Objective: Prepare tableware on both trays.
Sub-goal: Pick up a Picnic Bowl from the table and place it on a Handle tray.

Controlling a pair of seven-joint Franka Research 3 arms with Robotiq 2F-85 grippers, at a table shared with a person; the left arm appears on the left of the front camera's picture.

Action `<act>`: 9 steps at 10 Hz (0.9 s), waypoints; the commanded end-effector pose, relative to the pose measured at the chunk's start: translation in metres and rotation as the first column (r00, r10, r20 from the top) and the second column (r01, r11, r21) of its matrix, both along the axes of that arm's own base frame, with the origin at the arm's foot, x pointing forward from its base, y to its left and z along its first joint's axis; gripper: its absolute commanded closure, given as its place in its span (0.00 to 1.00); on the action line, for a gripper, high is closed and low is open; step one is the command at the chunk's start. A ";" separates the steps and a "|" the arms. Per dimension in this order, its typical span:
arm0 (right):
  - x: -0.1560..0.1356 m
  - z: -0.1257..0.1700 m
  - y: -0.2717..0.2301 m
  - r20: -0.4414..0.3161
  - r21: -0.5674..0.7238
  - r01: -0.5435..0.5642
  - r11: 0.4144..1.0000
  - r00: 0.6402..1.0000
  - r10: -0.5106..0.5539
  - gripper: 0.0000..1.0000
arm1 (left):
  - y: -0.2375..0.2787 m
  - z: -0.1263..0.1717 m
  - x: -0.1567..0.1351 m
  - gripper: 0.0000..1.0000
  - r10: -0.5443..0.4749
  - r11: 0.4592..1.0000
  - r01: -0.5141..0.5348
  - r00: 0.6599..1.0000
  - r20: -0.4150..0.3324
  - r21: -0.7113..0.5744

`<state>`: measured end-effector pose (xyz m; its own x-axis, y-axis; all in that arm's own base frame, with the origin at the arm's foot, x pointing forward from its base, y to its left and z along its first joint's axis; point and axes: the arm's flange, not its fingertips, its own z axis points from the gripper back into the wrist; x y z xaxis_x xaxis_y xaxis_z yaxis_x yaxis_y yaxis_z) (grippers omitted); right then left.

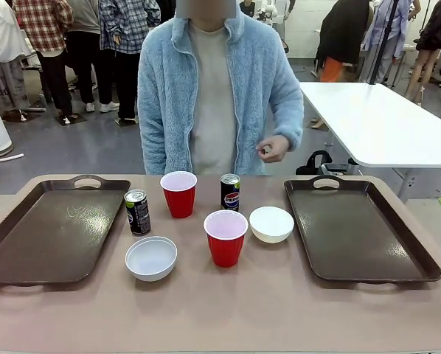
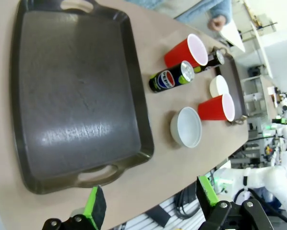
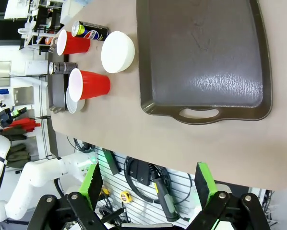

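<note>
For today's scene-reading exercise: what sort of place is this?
Probably a robotics lab or demo hall: a second white folding table behind, bystanders standing on grey floor, and large dark brown rectangular plastic trays staged on a table.

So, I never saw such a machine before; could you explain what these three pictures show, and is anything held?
They show one table from three cameras. The front view looks across at a person in a blue fleece. Between two empty brown trays, left tray and right tray, stand two red cups, two white bowls and two drink cans. The other two pictures come from cameras on the robot's wrists. Each shows that arm's tool, left tool and right tool, with green pads. Both are open and hold nothing.
</note>
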<state>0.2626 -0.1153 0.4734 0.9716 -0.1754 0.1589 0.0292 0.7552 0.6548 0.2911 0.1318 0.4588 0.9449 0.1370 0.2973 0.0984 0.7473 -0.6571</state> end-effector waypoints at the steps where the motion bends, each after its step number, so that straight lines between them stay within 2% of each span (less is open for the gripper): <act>1: 0.002 0.000 0.001 -0.003 0.016 -0.002 1.000 1.000 0.002 0.00 | 0.002 0.000 0.001 0.00 0.006 1.000 -0.006 1.000 0.013 -0.009; 5: 0.002 0.000 0.001 -0.003 0.016 -0.002 1.000 1.000 0.002 0.00 | 0.000 0.000 0.000 0.00 0.000 1.000 0.000 1.000 -0.001 0.000; 7: 0.002 0.000 0.001 -0.003 0.016 -0.002 1.000 1.000 0.002 0.00 | -0.044 0.038 0.009 0.00 -0.027 0.986 0.021 0.999 0.031 0.163; 9: 0.002 0.000 0.001 -0.003 0.016 -0.002 1.000 1.000 0.002 0.00 | -0.098 0.083 0.017 0.00 -0.069 0.935 0.049 0.997 0.045 0.350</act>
<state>0.2627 -0.1144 0.4735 0.9723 -0.1728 0.1573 0.0289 0.7569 0.6529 0.3061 0.0539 0.5251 0.9287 -0.0048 0.3708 0.1855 0.8718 -0.4534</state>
